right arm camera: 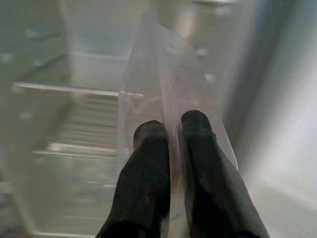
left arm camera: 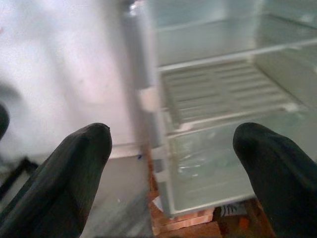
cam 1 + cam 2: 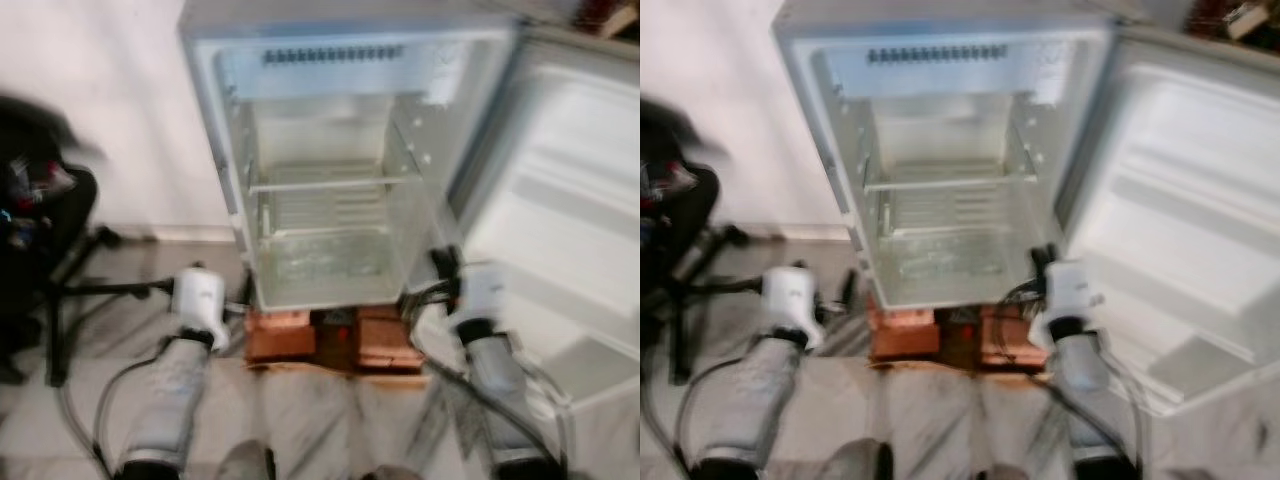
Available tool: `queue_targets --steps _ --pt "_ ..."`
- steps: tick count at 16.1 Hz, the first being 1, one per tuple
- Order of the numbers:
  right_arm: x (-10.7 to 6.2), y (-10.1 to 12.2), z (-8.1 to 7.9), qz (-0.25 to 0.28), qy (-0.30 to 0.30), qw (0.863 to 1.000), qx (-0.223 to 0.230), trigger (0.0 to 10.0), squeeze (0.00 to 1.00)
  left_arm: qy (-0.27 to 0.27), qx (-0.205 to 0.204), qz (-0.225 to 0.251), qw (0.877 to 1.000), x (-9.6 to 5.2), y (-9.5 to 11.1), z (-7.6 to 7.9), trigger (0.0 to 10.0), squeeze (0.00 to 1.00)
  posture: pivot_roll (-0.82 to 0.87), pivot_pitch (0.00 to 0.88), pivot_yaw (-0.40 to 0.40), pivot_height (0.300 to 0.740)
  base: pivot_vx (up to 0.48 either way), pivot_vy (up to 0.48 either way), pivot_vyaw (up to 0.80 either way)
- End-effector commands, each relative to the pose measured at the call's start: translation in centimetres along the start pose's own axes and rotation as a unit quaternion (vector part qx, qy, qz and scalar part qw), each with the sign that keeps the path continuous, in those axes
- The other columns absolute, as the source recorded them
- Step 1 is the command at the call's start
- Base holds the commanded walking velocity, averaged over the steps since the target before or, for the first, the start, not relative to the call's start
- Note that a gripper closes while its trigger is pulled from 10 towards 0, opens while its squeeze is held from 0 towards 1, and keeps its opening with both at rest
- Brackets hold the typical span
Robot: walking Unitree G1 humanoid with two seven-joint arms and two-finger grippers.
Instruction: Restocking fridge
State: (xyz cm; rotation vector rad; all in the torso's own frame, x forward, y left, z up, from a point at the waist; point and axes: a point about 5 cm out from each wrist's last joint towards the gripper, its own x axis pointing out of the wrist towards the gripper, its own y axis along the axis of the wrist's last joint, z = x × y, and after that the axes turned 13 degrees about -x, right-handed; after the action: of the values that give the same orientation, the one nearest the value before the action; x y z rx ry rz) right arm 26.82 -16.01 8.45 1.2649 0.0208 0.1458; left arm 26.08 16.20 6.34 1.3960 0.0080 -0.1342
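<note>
A small white fridge (image 3: 232,140) stands open before me, with bare shelves (image 3: 330,180) and a clear bottom drawer (image 2: 218,168). Its door (image 3: 570,200) swings out to my right. My right gripper (image 1: 173,124) is shut on the edge of a clear plastic bag (image 1: 158,69), held upright in front of the fridge's right side near the door hinge (image 3: 443,265). The bag's contents cannot be made out. My left gripper (image 2: 173,148) is open with nothing between its fingers (image 2: 74,168), low at the fridge's left front corner (image 3: 847,288).
The fridge rests on red bricks (image 3: 280,335) over a marble floor (image 3: 320,420). A black chair with a wheeled base (image 3: 50,230) stands at my left against a white wall (image 3: 130,120). The open door's shelves (image 3: 1200,360) crowd my right arm.
</note>
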Motion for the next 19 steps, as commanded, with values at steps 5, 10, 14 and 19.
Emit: queue_targets --steps 5,10,14,19 --pt "-0.54 -1.00 0.75 -0.029 -0.002 0.999 0.021 10.0 0.00 0.015 -0.085 -0.011 0.996 -0.38 -0.24 -0.62 10.0 0.00 0.03 0.110 -0.030 0.740 0.000 0.000 0.00" --pt "-0.55 -0.94 0.26 -0.029 0.011 0.999 0.031 10.0 0.00 0.005 -0.081 -0.017 0.997 -0.36 -0.35 -0.27 10.0 0.00 0.03 0.109 -0.033 0.740 0.000 0.192 0.00" --pt "-0.56 -0.96 0.45 -0.030 0.009 0.999 0.030 10.0 0.00 0.004 -0.081 -0.020 0.997 -0.40 -0.38 -0.31 10.0 0.00 0.03 0.111 -0.030 0.740 0.000 0.480 0.00" --pt "-0.49 -0.94 0.77 -0.029 0.000 0.999 0.025 10.0 0.00 -0.002 -0.068 -0.020 0.997 -0.38 -0.29 -0.30 10.0 0.00 0.03 0.112 -0.026 0.740 0.000 0.288 0.00"
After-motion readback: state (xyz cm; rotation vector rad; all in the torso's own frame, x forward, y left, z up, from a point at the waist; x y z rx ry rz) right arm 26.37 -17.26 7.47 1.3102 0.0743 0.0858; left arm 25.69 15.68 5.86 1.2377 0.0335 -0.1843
